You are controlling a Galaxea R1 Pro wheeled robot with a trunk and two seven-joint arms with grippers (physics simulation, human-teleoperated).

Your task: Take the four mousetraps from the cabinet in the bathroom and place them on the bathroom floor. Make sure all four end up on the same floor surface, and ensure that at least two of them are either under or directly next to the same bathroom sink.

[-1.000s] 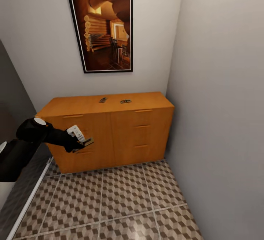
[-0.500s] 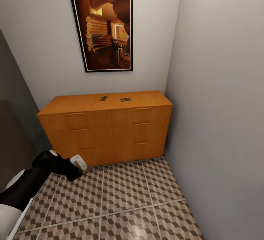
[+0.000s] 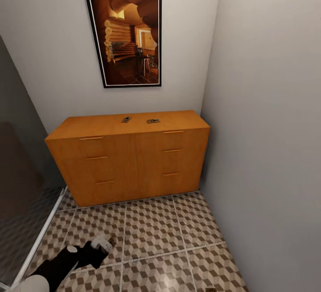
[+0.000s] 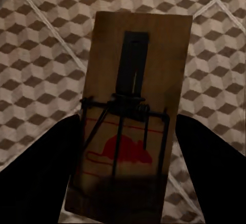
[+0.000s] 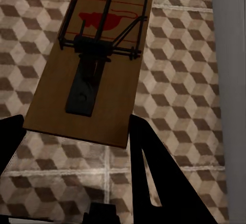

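The left gripper (image 3: pixel 103 248), at seven o'clock low over the tiled floor (image 3: pixel 151 234), clamps a mousetrap (image 4: pixel 130 116). The right gripper holds another trap (image 5: pixel 95 60). Two traps (image 3: pixel 126 119) sit atop the cabinet (image 3: pixel 129 162).

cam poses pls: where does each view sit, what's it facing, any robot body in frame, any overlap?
Head view: high on the robot, looking forward and down at the cabinet and bathroom floor; left arm low, left gripper.
Left wrist view: near that gripper, along its dark fingers, at a mousetrap over tiles.
Right wrist view: same along its own fingers, another mousetrap.
Shared: the cube-pattern floor.
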